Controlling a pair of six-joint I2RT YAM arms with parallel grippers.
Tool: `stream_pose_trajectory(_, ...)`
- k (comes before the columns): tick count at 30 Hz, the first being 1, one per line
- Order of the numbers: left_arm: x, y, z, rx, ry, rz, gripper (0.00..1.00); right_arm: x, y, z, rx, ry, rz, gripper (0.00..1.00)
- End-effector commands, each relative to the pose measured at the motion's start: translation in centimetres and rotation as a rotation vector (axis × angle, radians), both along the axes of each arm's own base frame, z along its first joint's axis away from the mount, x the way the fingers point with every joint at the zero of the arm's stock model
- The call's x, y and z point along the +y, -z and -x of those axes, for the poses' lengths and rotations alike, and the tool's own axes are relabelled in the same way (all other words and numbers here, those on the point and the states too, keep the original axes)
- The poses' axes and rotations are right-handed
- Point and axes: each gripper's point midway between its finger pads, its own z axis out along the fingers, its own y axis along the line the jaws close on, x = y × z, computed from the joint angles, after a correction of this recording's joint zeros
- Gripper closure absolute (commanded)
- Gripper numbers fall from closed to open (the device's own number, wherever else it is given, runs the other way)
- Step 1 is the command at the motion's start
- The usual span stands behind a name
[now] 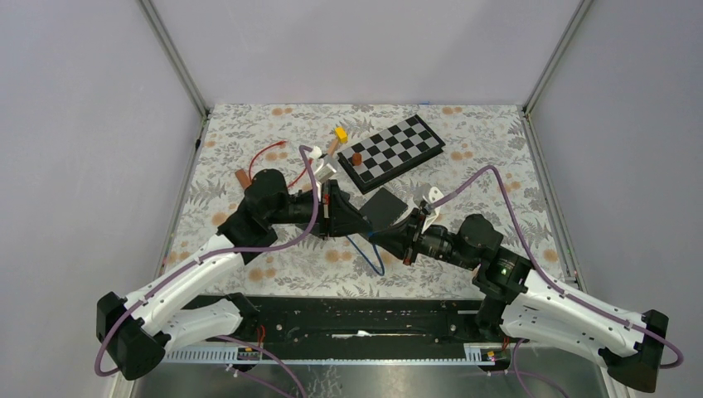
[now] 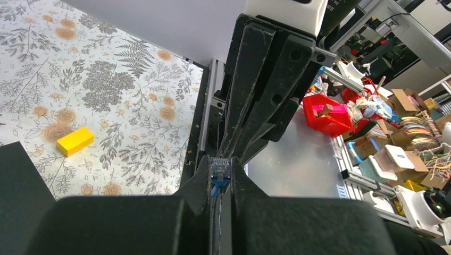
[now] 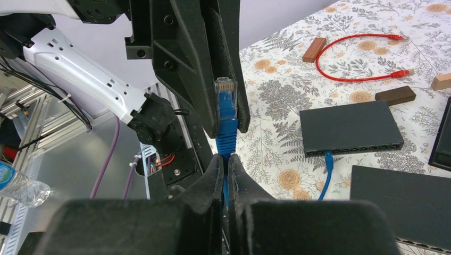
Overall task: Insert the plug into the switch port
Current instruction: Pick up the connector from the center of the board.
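- Closest to us in the right wrist view, the right gripper [image 3: 226, 159] has its two black fingers pinched narrowly on the blue cable [image 3: 226, 135], just below the plug
- We see the plug [image 3: 225, 87], clear with a blue boot, standing upright beyond those fingers, tip upward
- From the opposite side, the left gripper [image 2: 219, 174] is closed narrowly on the plug, which sits between its fingertips in the left wrist view
- From above, both grippers meet nose to nose over the middle of the table [image 1: 497, 133], a little towards its near edge
- We find the switch [image 3: 348, 127], a flat black box, lying on the table well apart from the plug; a blue lead [image 3: 327, 162] runs from one of its front ports
- A chessboard [image 1: 396, 151], a yellow block [image 1: 341, 133] and a red cable [image 1: 269, 153] lie toward the far edge
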Motion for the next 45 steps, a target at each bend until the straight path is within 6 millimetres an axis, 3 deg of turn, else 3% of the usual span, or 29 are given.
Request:
stream_pose_trajectory(1,-0.2,-0.8,-0.1,-0.032,0.000,0.038,1.00,0.1,-2.6,0.1,-0.036,0.001,-0.081,1.00)
stream_pose_trajectory(3,-0.2,-0.6,-0.5,-0.019,-0.028,0.030,1.00,-0.1,-2.6,-0.1,-0.038,0.020,-0.083,0.99)
stream_pose_trajectory(5,-0.2,-0.2,-1.1,-0.007,-0.065,0.011,1.00,-0.5,-2.6,-0.4,-0.041,0.045,-0.089,0.83)
stream_pose_trajectory(8,-0.1,0.5,-2.1,0.020,-0.125,-0.014,1.00,-1.3,-2.5,-1.1,-0.046,0.100,-0.098,0.49)
stream_pose_trajectory(12,0.4,2.0,-5.1,0.114,-0.321,-0.063,1.00,-2.7,-1.2,-2.2,-0.051,0.193,-0.055,0.30)
stream_pose_trajectory(16,1.8,5.2,-8.7,0.277,-0.582,-0.146,1.00,-4.8,2.3,-4.3,-0.042,0.348,0.045,0.28)
stream_pose_trajectory(19,3.2,8.1,-10.6,0.430,-0.768,-0.230,1.00,-6.3,3.8,-5.4,-0.036,0.446,0.056,0.28)
stream_pose_trajectory(22,5.6,10.9,-11.8,0.572,-0.975,-0.293,1.00,-7.4,4.6,-6.4,-0.069,0.528,0.041,0.28)
stream_pose_trajectory(25,7.7,13.1,-11.6,0.699,-1.120,-0.315,1.00,-7.8,4.9,-7.6,-0.098,0.585,0.075,0.29)
stream_pose_trajectory(33,10.2,17.4,-9.0,1.099,-1.350,-0.375,1.00,-2.8,4.9,-8.4,-0.228,0.430,0.245,0.28)
stream_pose_trajectory(40,9.7,18.4,-6.9,1.260,-1.305,-0.364,1.00,2.6,5.3,-7.6,-0.327,0.303,0.313,0.30)
stream_pose_trajectory(45,9.6,18.6,-5.7,1.349,-1.281,-0.328,1.00,4.6,6.0,-5.9,-0.454,0.253,0.290,0.30)
